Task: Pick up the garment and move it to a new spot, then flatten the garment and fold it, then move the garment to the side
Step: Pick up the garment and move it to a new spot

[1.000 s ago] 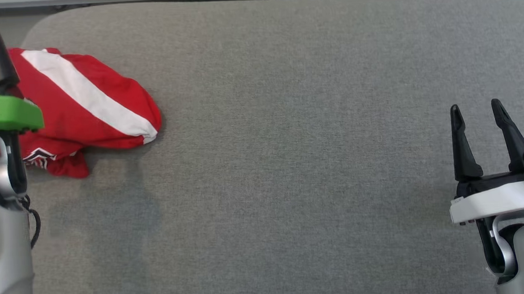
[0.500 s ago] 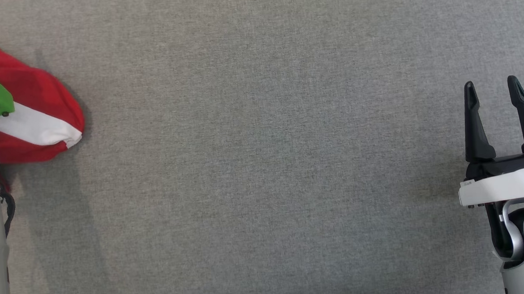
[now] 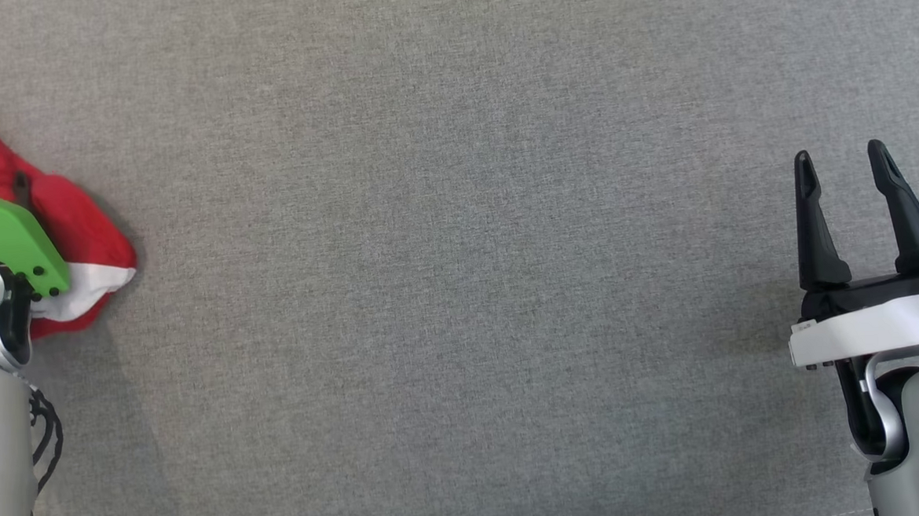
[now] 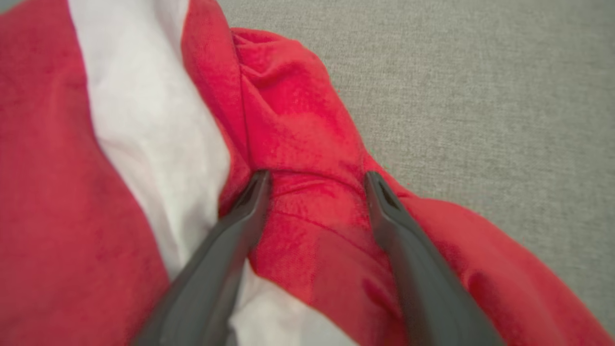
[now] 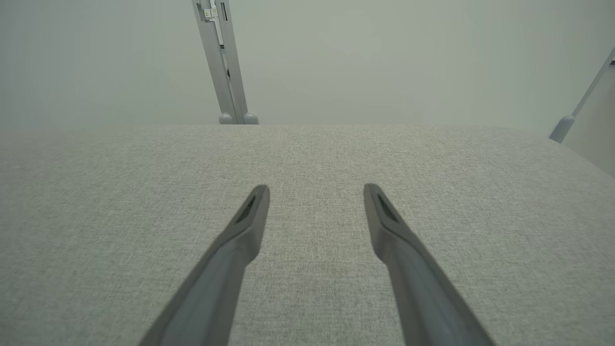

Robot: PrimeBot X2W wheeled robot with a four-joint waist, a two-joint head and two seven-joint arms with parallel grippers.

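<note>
Garment [image 3: 85, 234], red with a white band, lies crumpled on the grey counter [image 3: 462, 305], far over on its left side and partly cut off by the head view's border; the counter's left edge is out of frame. Step in hand, by my read: the first pick-up. Left gripper [image 4: 317, 179] is spread wide, tips at the cloth and straddling a raised red fold, nothing pinched yet. To do it well: push the tips in a bit deeper so they catch the whole ridge and not just the top layer, close fully, lift straight up, then carry toward the counter's bare middle. A shallow bite would likely slip. Right gripper [image 3: 839, 153] is wide open too, holds nothing, and hovers over bare counter on the right side, well apart from the garment. Left wrist view gives the fold between the fingers and the white band just beside one finger; head view hides that contact behind the green wrist plate [image 3: 2, 235]. Right wrist view adds the counter's far edge and grey posts [image 5: 226, 62] beyond it.
</note>
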